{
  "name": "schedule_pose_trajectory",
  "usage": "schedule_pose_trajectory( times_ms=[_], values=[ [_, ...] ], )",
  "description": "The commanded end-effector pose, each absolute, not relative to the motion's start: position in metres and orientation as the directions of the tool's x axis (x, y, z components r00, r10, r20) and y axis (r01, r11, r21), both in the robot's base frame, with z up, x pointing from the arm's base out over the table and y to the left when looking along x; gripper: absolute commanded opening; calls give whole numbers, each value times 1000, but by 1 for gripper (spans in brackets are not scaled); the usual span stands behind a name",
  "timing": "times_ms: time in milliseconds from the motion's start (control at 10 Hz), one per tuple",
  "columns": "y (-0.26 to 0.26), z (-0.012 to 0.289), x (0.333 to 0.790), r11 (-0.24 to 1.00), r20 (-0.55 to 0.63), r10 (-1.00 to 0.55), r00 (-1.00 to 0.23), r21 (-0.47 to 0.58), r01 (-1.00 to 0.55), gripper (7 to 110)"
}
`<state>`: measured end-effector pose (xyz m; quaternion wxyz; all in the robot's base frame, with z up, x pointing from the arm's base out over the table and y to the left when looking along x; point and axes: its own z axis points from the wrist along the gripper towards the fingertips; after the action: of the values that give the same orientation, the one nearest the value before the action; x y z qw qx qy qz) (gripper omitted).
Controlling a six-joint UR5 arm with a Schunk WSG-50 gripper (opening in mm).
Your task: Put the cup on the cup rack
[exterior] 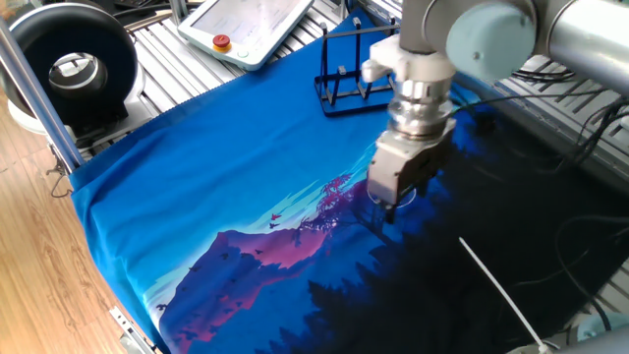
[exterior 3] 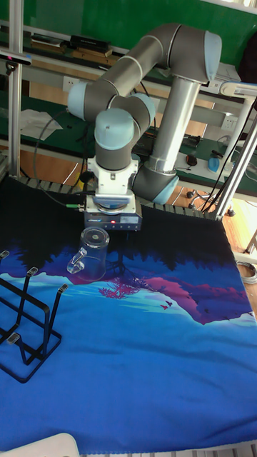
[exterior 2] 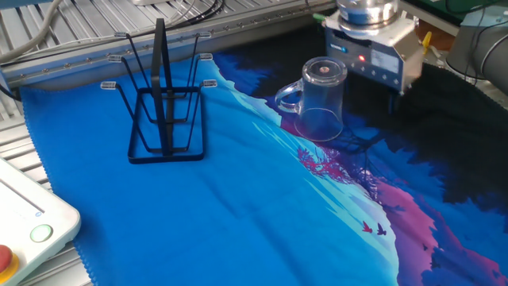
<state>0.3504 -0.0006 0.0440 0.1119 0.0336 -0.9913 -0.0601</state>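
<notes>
The small clear glass mug with a side handle (exterior 2: 321, 99) is standing upside down on the blue printed cloth covering the worktop (exterior 2: 238, 214), ungrasped, well apart from the black wire cup rack with thin upright pegs (exterior 2: 163, 99) to its left. The two-finger tool (exterior: 391, 202) is being positioned just behind the mug; how wide its jaws are cannot be told. The jaws should be centred across the mug's body, clear of the handle, before closing.
</notes>
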Motion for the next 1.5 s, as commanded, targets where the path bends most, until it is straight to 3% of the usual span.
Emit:
schedule_pose_trajectory(
  times_ms=[0, 300, 700, 1000, 1200, 1400],
  values=[
    [29, 31, 350, 999, 181, -28, -983, 51, -19, 7],
    [47, 44, 325, 997, 202, -40, -979, 77, -25, 7],
    [82, 32, 341, 980, 179, -34, -983, 200, 2, 7],
    [40, 3, 371, 999, 125, -30, -992, 29, -27, 7],
    [22, 12, 384, 997, 99, -5, -995, -73, -12, 7],
    [23, 18, 390, 996, 76, 10, -997, -87, 3, 7]
  ],
)
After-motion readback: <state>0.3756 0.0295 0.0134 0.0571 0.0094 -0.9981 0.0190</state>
